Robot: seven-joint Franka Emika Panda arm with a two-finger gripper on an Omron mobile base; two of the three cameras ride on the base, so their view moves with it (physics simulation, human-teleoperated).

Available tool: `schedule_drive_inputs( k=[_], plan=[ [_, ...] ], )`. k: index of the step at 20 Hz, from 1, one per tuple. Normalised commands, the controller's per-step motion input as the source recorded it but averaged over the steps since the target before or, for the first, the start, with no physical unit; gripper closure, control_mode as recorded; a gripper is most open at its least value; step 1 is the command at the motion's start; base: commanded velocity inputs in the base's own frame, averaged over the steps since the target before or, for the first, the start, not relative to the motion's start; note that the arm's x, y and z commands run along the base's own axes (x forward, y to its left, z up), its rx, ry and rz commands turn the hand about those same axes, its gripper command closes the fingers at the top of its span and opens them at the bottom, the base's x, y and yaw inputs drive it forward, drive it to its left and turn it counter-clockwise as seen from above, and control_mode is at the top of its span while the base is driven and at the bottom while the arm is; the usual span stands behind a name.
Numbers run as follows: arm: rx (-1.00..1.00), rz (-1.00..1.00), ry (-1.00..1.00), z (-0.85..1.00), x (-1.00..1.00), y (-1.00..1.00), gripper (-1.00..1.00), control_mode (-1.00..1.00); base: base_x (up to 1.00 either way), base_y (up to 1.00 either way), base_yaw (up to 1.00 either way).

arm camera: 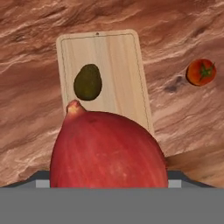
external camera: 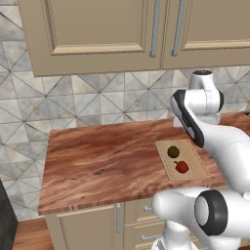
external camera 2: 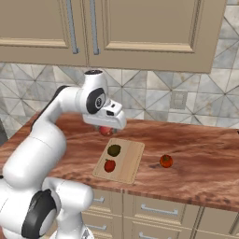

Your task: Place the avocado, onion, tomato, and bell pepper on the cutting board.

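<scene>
A red onion (arm camera: 109, 148) is seen large in the hand view, directly in front of the gripper, with its pointed tip toward the cutting board (arm camera: 124, 65). In the right base view the same onion (external camera 2: 105, 130) shows as a reddish ball just under the gripper (external camera 2: 108, 127), above the counter (external camera 2: 196, 163) near the board's far edge. The finger tips are hidden by the onion, so the jaw opening cannot be read directly; whether the onion is gripped cannot be told with certainty.

The cutting board (external camera 2: 130, 161) lies flat on the reddish-brown wood counter. Two items are recorded on it: the avocado (external camera 2: 114, 150), dark olive-green, and just beside it, toward the counter's front edge, a small red bell pepper (external camera 2: 109, 165) with a green stem. Both are also visible in the left base view: avocado (external camera: 173, 152), bell pepper (external camera: 181, 167), board (external camera: 195, 163).

A tomato (external camera 2: 165, 161) rests on the counter, off the board, to its right in the right base view; it is also noted in the hand view (arm camera: 201, 72).
</scene>
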Motion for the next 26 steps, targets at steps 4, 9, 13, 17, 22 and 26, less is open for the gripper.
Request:
schedule_drive_inputs(
  k=[4, 9, 13, 17, 22, 26],
  plan=[
    [0.0, 0.09, -0.03, -0.18, 0.06, -0.21, 1.0, -1.0, 0.0, 0.0, 0.0],
    [0.01, 0.07, 0.0, -0.05, 0.28, -0.17, 1.0, -1.0, 0.0, 0.0, 0.0],
    [0.04, 0.08, 0.0, -0.11, 0.42, -0.21, 1.0, -1.0, 0.0, 0.0, 0.0],
    [0.05, 0.08, 0.02, -0.32, 0.42, -0.21, 1.0, -1.0, 0.0, 0.0, 0.0],
    [0.04, 0.07, 0.01, -0.44, 0.29, -0.17, 1.0, -1.0, 0.0, 0.0, 0.0],
    [0.0, 0.07, 0.0, -0.31, 0.22, -0.26, 1.0, -1.0, 0.0, 0.0, 0.0]
  ],
)
